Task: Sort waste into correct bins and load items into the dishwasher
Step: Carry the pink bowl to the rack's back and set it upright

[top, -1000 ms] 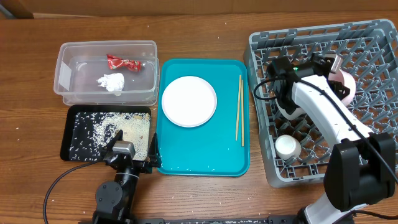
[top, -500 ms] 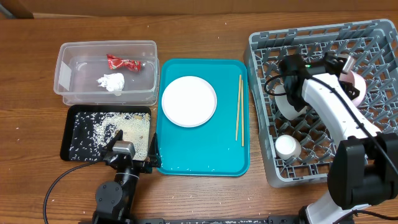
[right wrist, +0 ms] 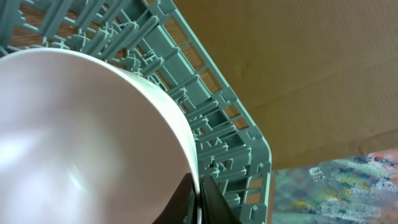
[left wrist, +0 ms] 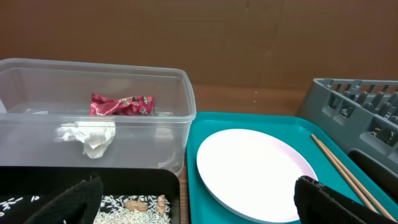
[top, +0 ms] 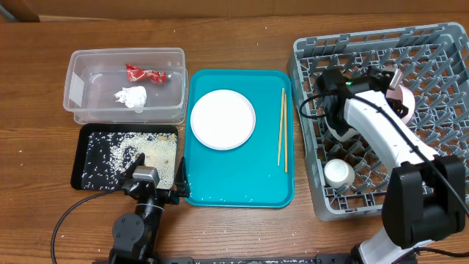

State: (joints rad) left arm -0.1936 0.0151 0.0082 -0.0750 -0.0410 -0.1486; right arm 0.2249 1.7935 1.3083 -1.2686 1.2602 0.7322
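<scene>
My right gripper [top: 396, 82] is shut on the rim of a pinkish-white bowl [top: 405, 101], held on edge over the grey dishwasher rack [top: 440, 44]. The right wrist view shows the bowl [right wrist: 81, 137] filling the lower left of the frame, its rim pinched between my fingertips [right wrist: 199, 202], with the rack's lattice wall [right wrist: 224, 118] behind. A white cup [top: 338, 173] stands in the rack. The plate [top: 223, 119] and chopsticks [top: 281, 130] lie on the teal tray [top: 242, 187]. My left gripper [left wrist: 199, 211] hangs open, with nothing between its fingers, low in front of the plate [left wrist: 255, 171] and black tray [left wrist: 155, 180].
The clear tub [top: 73, 88] holds the red wrapper [top: 144, 74] and white tissue [top: 132, 97]. Rice grains [top: 143, 154] with brown bits lie in the black tray [top: 88, 158]. A second white bowl [top: 336, 126] shows partly under the right arm.
The right gripper with the bowl swung a little to the right over the rack, then came back left. The left arm has not moved.
</scene>
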